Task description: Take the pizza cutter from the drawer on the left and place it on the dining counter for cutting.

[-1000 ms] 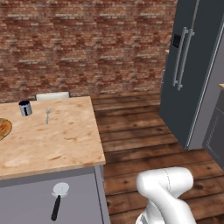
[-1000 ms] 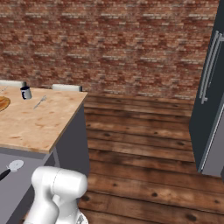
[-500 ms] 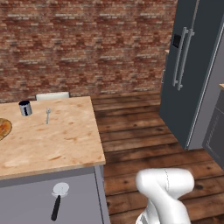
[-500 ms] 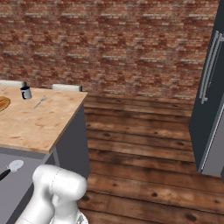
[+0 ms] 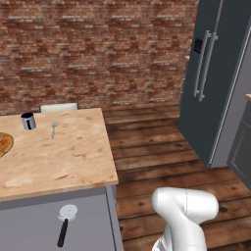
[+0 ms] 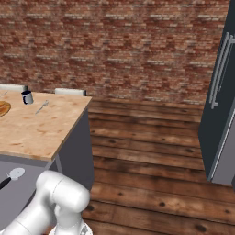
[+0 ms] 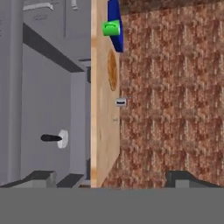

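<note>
The drawer (image 5: pixel 29 223) under the dining counter (image 5: pixel 59 162) stands pulled out. In it lies the pizza cutter (image 5: pixel 65 223), silver wheel toward the counter and black handle toward me. It also shows at the left edge of the right base view as the pizza cutter (image 6: pixel 11 176). The hand view is rolled sideways: the pizza cutter (image 7: pixel 57 138) lies in the grey drawer (image 7: pixel 43 105) beside the counter's edge (image 7: pixel 103 131). My gripper (image 7: pixel 111 179) is open, short of the drawer, its fingertips (image 7: pixel 41 177) wide apart with nothing between them.
On the counter are a white and dark blue mug (image 5: pixel 28 121), a fork (image 5: pixel 54 129) and a pizza (image 5: pixel 3 144); a green cup (image 7: pixel 111 28) stands farther along. A chair back (image 5: pixel 59 107) is behind the counter. A tall grey fridge (image 5: pixel 211 83) stands to the right across the wooden floor (image 5: pixel 152 147).
</note>
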